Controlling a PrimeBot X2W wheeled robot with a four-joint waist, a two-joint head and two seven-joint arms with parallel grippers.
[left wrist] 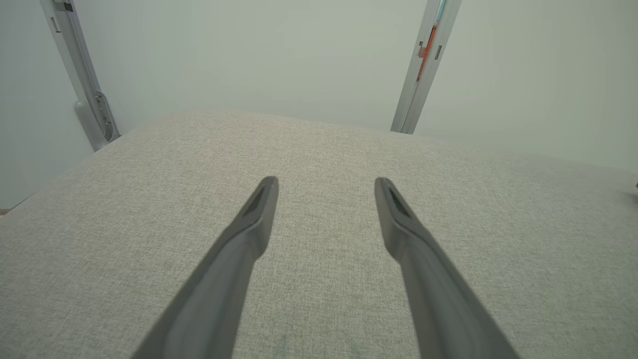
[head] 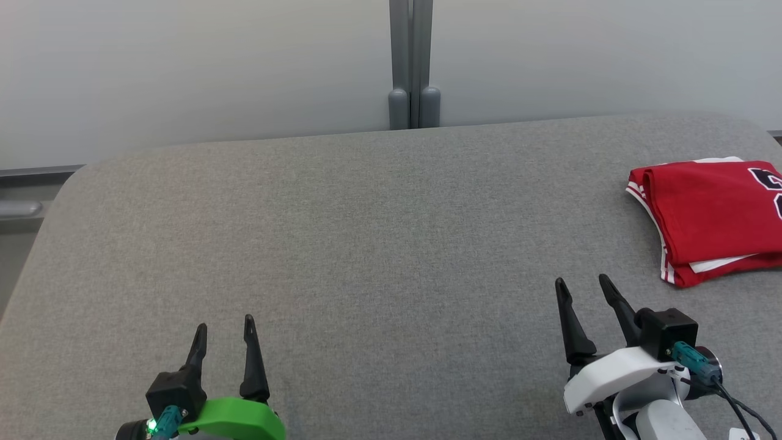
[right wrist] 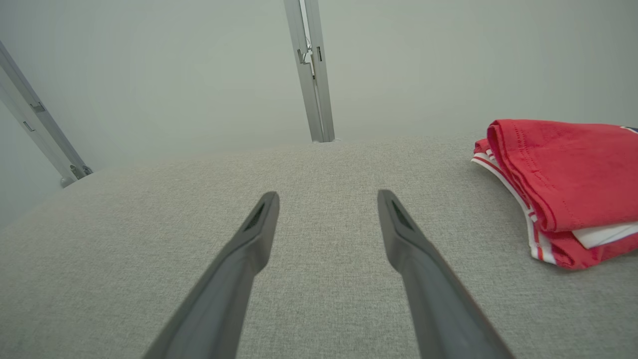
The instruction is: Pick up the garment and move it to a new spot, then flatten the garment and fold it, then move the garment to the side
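a folded red garment (head: 712,220) lies on the grey table's (head: 366,244) right side.

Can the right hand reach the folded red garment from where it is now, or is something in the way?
Probably yes. The right hand stands open and empty, and the red garment lies ahead and to its right on the grey surface, with nothing between them.

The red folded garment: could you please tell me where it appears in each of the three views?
Head view: red garment at the right edge, ahead and right of the right gripper.
Right wrist view: red garment on the right side.
Left wrist view: a tiny reddish speck at the right edge may be it; too small to tell.
Shared landmark: the grey fabric table.
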